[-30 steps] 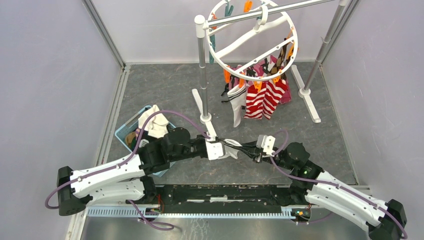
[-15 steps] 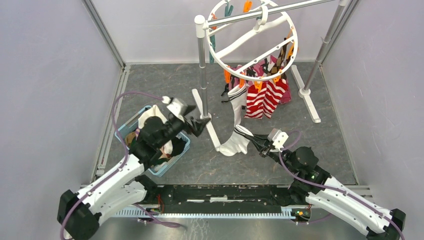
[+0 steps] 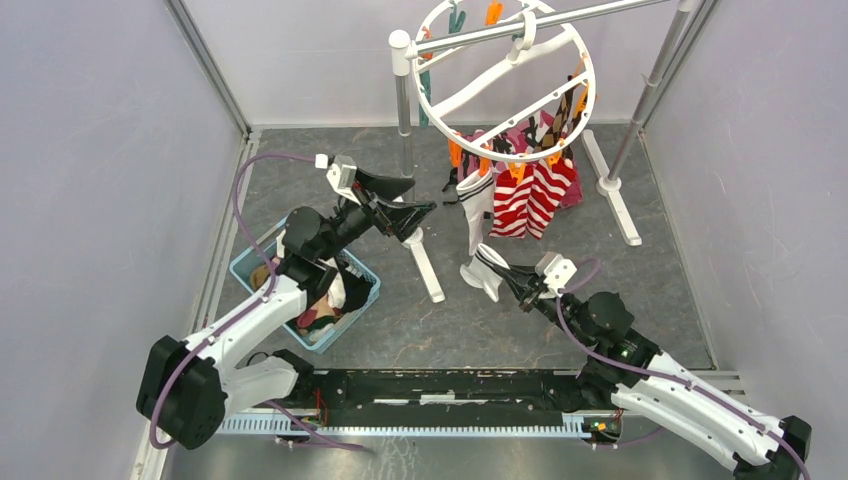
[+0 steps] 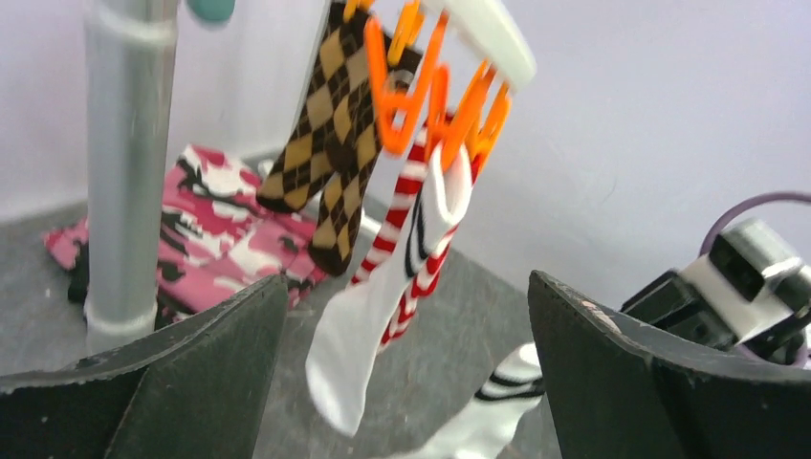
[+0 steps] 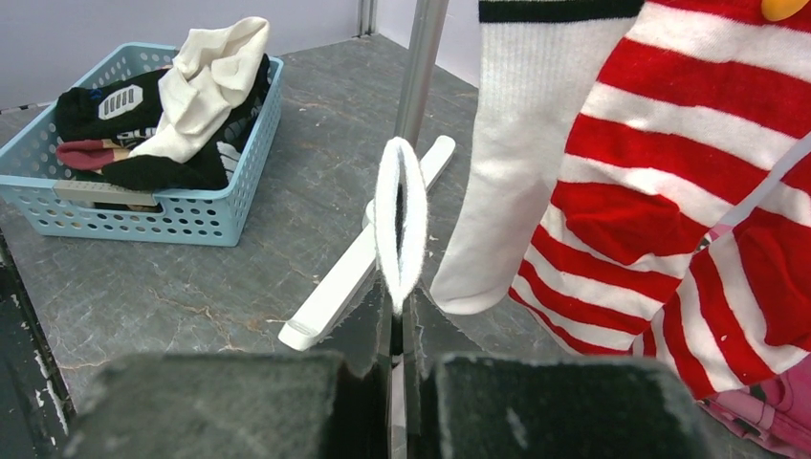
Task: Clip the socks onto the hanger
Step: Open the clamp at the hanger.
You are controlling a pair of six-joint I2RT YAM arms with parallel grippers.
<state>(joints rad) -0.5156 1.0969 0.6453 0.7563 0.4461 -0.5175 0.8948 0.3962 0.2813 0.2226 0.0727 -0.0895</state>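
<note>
Grey worktop (image 3: 338, 137) below, my right gripper (image 3: 508, 279) pinches a sock (image 3: 486, 270) by its cuff for clipping; left gripper (image 3: 418, 197), spread, faces the hanger (image 3: 470, 89).

Right claw (image 3: 513, 279) pinches a white sock (image 3: 486, 272); left claw (image 3: 408, 200) gapes beside the pole (image 3: 404, 120).

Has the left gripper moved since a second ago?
Yes. The left gripper has left the near end of the rail's white foot and travelled toward the back of the table. It now sits open beside the pole.
</note>
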